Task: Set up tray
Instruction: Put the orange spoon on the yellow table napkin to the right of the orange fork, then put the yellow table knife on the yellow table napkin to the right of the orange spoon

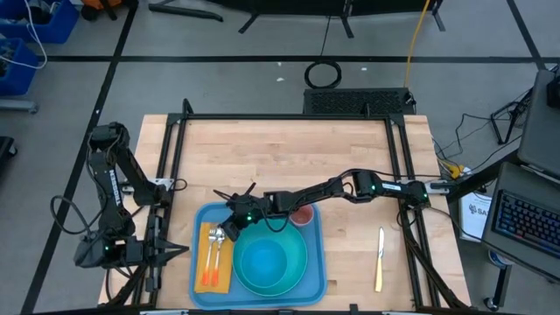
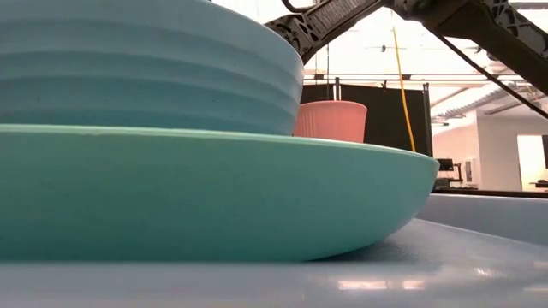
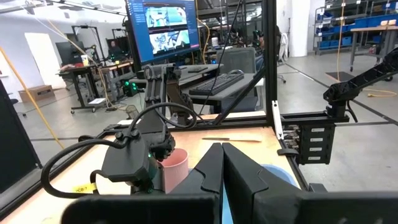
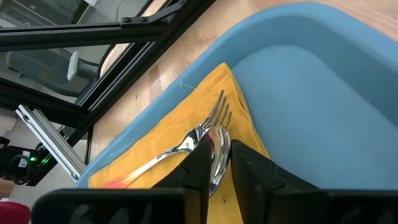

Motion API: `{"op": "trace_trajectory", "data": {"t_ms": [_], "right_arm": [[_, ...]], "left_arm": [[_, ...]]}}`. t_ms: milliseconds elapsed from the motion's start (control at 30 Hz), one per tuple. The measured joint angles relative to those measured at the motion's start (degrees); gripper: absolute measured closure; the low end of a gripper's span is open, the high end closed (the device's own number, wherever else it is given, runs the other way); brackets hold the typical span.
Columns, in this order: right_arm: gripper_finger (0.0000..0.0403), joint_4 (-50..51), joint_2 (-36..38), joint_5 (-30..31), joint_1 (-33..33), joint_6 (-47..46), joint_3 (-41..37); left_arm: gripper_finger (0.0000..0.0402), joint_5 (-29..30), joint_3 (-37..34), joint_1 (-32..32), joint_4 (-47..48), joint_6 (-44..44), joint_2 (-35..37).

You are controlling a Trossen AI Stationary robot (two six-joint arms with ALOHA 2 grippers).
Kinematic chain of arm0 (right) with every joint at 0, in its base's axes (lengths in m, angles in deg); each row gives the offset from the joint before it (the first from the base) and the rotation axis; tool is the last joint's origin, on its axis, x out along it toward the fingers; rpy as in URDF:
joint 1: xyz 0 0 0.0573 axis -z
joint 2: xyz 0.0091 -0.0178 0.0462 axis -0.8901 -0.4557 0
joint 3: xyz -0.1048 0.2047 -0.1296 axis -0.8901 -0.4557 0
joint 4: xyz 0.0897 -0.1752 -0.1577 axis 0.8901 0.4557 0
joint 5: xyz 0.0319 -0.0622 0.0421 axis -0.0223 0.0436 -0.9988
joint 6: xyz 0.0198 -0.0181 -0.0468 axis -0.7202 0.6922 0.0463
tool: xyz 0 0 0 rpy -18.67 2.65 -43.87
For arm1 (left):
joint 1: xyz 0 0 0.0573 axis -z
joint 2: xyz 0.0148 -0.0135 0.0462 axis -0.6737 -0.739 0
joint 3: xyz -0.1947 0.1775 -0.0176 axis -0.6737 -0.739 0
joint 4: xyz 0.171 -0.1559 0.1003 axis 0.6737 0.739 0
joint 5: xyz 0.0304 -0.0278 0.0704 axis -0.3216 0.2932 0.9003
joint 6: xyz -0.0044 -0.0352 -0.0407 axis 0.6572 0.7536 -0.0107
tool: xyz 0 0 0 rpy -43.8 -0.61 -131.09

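The blue tray (image 1: pixel 318 254) (image 4: pixel 298 81) sits at the table's near edge. Its left part bears a yellow-orange napkin (image 1: pixel 224 276) (image 4: pixel 180 124), on which a fork (image 1: pixel 210 254) (image 4: pixel 186 144) and a spoon (image 1: pixel 219 248) with orange handles lie side by side. Further right on the tray stand a teal plate (image 1: pixel 298 241) (image 2: pixel 214 197) with a blue bowl (image 1: pixel 265 265) (image 2: pixel 128 68) on it, and a pink cup (image 1: pixel 302 213) (image 2: pixel 332 120). My right gripper (image 1: pixel 229 231) (image 4: pixel 217 165) reaches across the tray, low over the napkin's far end. My left gripper (image 1: pixel 178 252) (image 3: pixel 222 155) waits shut beside the table's left edge. My right gripper has the spoon's bowl (image 4: pixel 217 149) between its two fingers, which come slanting down from the far right, across the spoon. The spoon lies flat on the napkin beside the fork's tines, its handle pointing to the near edge. The fingers hide the bowl's edges.
A knife (image 1: pixel 380 258) with a yellow handle lies on the bare wood right of the tray, pointing far to near. The table's far half is bare wood. Black frame rails run along both sides of the table.
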Motion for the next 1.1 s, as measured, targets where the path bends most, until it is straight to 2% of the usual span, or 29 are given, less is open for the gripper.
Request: {"op": "trace_trajectory", "data": {"t_ms": [733, 1000, 1100], "right_arm": [[0.0307, -0.9, 0.0, 2.8, -0.4, 2.5, 0.0], [0.0308, -7.9, 0.0, 2.3, -0.4, 6.9, 0.0], [0.0307, -10.9, 0.0, 0.4, -0.4, 8.7, 0.0]], "left_arm": [[0.0392, 0.0, 0.0, 0.0, 2.1, 2.3, 0.0], [0.0392, 0.0, 0.0, 0.0, 2.3, 2.6, 0.0], [0.0392, 0.0, 0.0, 0.0, 2.4, 2.8, 0.0]]}}
